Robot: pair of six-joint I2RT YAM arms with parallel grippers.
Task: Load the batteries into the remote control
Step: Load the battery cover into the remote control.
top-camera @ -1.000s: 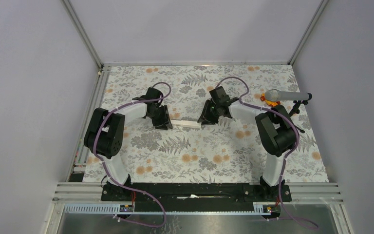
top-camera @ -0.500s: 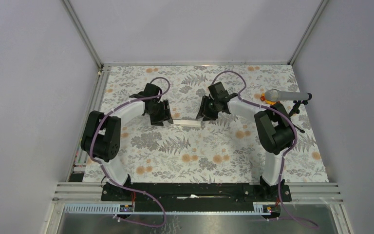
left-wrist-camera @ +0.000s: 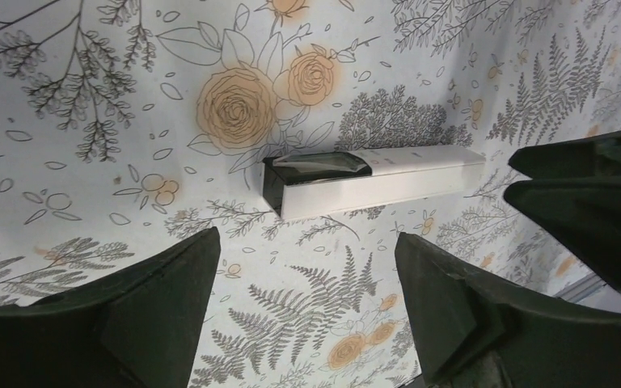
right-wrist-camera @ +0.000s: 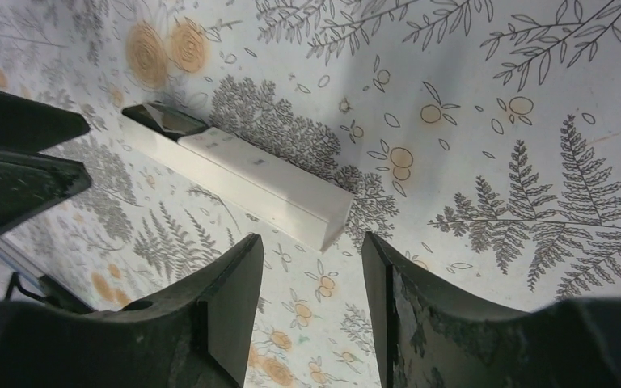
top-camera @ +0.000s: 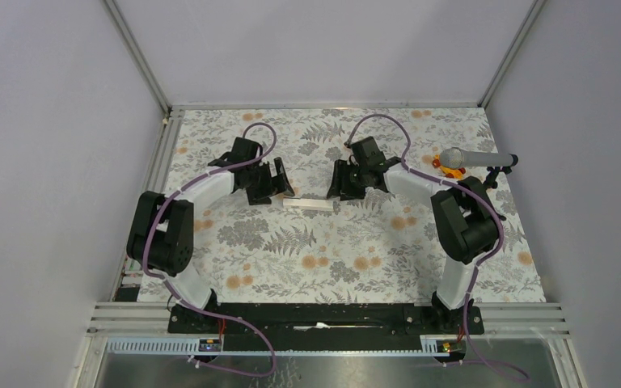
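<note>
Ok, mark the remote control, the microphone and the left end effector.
remote control [left-wrist-camera: 388,184], left wrist view, on its white side face.
microphone [top-camera: 481,158], top external view, on its grey shaft.
left end effector [left-wrist-camera: 307,250], left wrist view, midway between its open fingers.

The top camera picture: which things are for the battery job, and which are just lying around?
For the job:
remote control, lying flat on the table
left pincer, open, not touching it
right pincer, open, not touching it
(no batteries can be seen)

Just lying about:
grey microphone, far right
orange piece, under the microphone's head
</note>
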